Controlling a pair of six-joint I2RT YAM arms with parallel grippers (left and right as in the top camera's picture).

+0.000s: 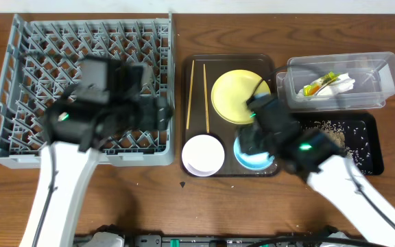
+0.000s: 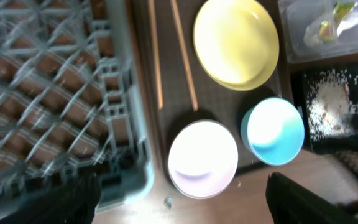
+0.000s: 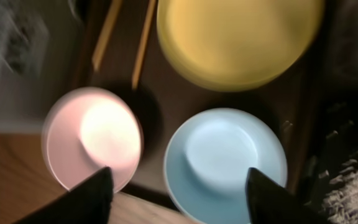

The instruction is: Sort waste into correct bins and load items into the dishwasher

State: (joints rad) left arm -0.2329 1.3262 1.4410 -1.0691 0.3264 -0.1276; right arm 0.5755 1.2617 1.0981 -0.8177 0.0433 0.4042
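Blue bowl (image 3: 225,155) lies just beneath the right gripper (image 3: 179,175), which is spread wide and empty. Loading step, probably: lower and pinch its rim.

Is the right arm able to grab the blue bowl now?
Probably yes. The right gripper hangs above the light blue bowl with its jaws open, and nothing lies in or on the bowl.

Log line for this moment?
left gripper: open, near rack | right gripper: open, over blue bowl | plate, pink bowl, chopsticks: on tray
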